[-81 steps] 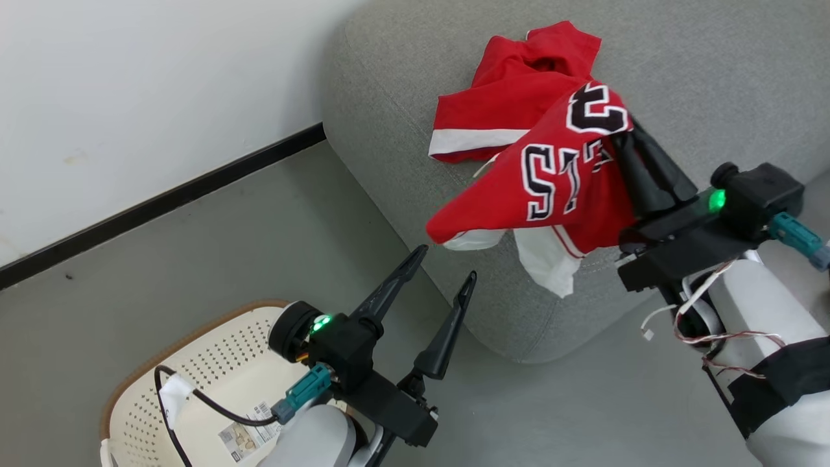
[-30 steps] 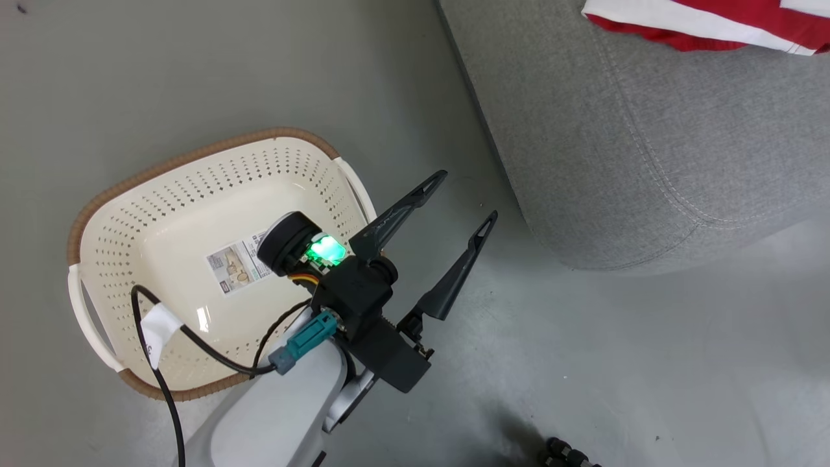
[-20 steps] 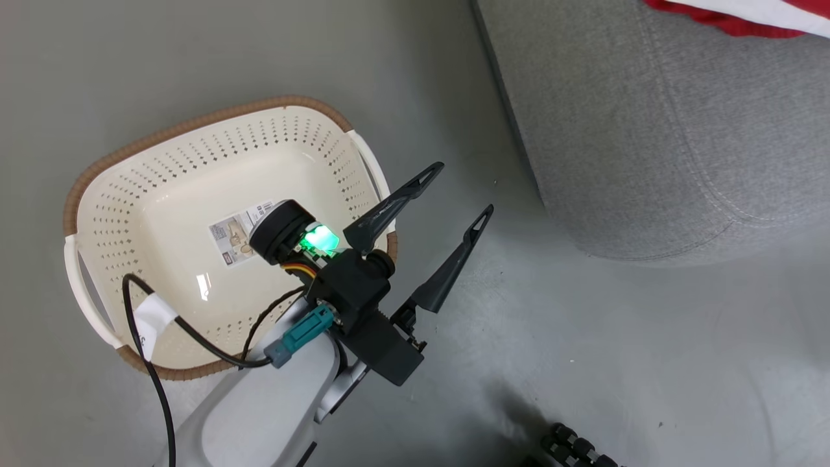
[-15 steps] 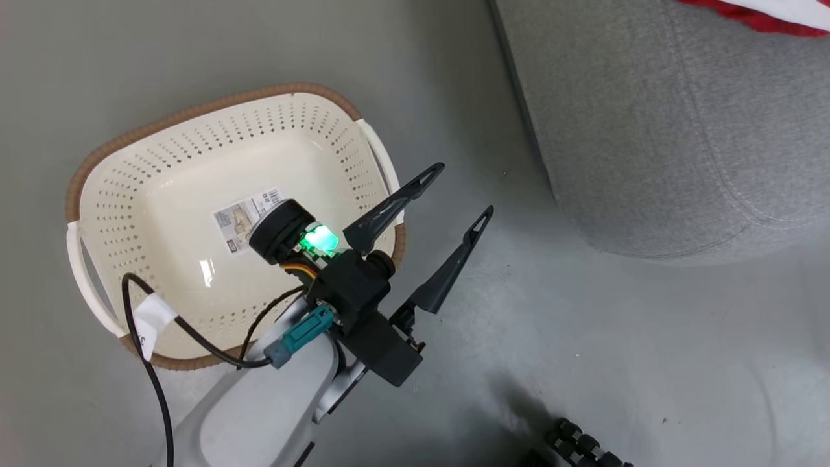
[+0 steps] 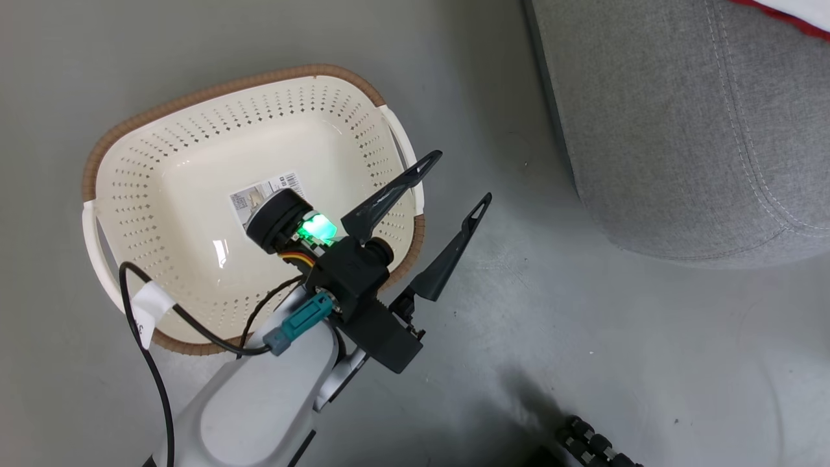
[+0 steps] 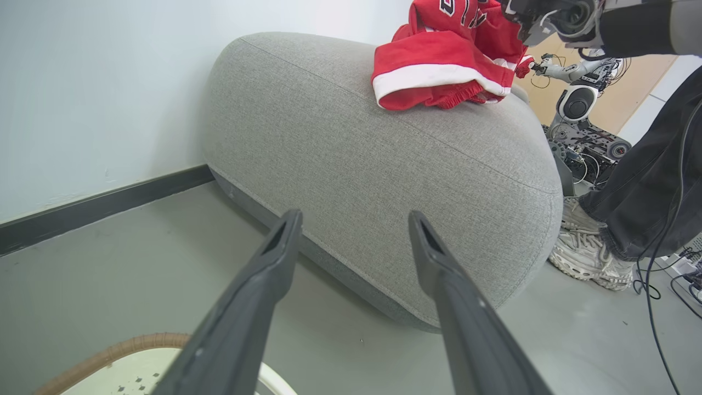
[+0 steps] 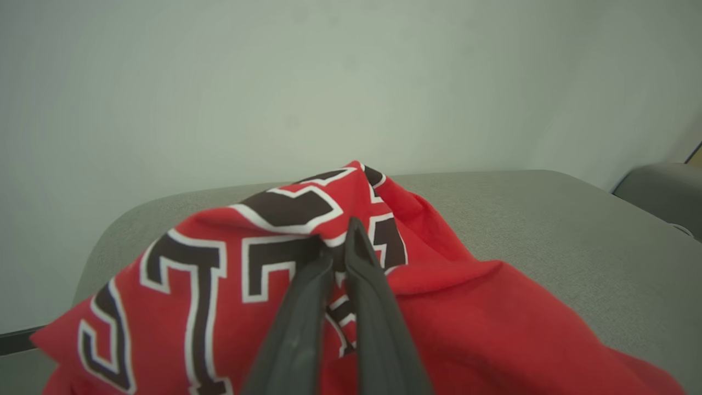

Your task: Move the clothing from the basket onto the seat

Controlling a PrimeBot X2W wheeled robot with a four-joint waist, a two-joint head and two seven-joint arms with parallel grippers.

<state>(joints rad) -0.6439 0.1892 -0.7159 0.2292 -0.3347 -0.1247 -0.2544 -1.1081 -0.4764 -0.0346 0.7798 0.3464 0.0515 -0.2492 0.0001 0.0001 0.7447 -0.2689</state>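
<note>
The cream basket (image 5: 162, 162) stands on the floor, with just a label on its inner floor. My left gripper (image 5: 459, 178) hangs open above the basket's right rim, nothing between its fingers. In the left wrist view the left gripper (image 6: 355, 216) points at the grey seat (image 6: 384, 164), where a red garment with a white stripe (image 6: 439, 71) lies on top. My right gripper (image 7: 340, 241) is shut on the red lettered jersey (image 7: 219, 274) over the seat (image 7: 521, 219). A sliver of clothing (image 5: 797, 10) shows at the seat's (image 5: 681, 130) top corner.
A person's dark trouser leg and pale shoe (image 6: 587, 247) stand on the floor beside the seat's far end, with another robot (image 6: 581, 109) behind. White wall with a dark skirting (image 6: 98, 206) runs behind the seat. A black ribbed object (image 5: 596, 444) lies at the head view's bottom edge.
The head camera has swung down toward the basket and floor, so the seat and clothing slid off to the upper right. My left gripper stays open but has moved lower.
</note>
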